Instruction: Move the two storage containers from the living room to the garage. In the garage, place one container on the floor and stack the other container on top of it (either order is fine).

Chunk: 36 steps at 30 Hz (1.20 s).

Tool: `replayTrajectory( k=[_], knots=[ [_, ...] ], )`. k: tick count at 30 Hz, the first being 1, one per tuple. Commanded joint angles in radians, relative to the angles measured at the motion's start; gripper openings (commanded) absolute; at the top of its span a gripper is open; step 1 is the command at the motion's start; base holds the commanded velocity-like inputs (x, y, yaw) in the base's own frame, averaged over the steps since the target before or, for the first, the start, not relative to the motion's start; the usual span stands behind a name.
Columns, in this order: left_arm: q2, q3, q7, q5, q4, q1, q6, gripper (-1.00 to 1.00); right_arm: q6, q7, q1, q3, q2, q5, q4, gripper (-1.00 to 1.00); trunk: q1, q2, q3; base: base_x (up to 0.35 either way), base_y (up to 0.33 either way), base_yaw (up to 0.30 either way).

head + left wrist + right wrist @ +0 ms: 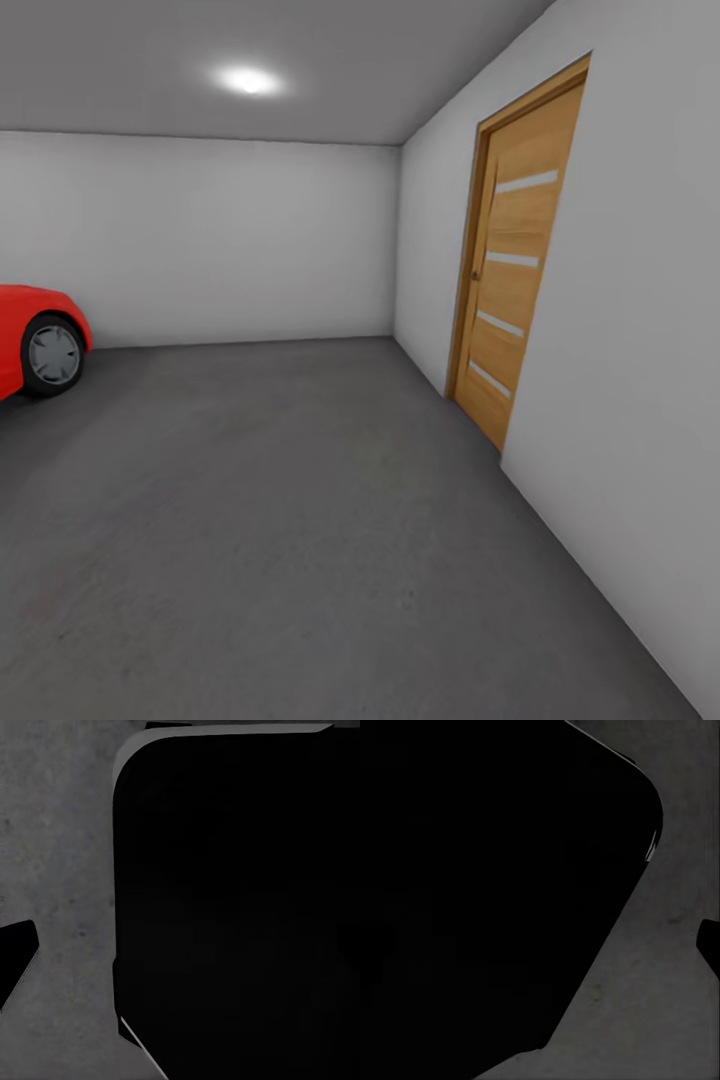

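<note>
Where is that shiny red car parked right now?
In the head view, the red car sits at the far left edge on the dark grey concrete floor, near the pale back wall, across from the wooden door.

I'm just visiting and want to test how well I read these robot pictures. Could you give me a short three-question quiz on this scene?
1. True or false: the wooden door in the right wall is shut.
2. Which part of the red car shows at the left edge? A) a wheel and some bodywork B) the roof C) the whole car
3. Fill in: the ceiling light is switched ____.

Key: 1 true; 2 A; 3 on. The grey concrete floor lies between car and door.
</note>
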Motion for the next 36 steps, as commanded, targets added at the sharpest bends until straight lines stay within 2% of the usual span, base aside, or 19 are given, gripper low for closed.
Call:
replayTrajectory(
  k=[1, 36],
  knots=[
    [0.000, 0.001, -0.001, 0.003, 0.000, 0.000, -0.001, 1.00, -0.004, 0.000, 0.000, 0.006, 0.000, -0.006, 0.001, 1.00, 0.001, 0.000, -0.001, 0.324, 0.000, 0.000],
    [0.005, 0.001, -0.002, 0.003, 0.000, 0.000, -0.001, 1.00, -0.004, 0.000, 0.000, 0.006, 0.000, -0.007, 0.001, 1.00, 0.001, 0.000, -0.001, 0.324, 0.000, 0.000]
  ],
)
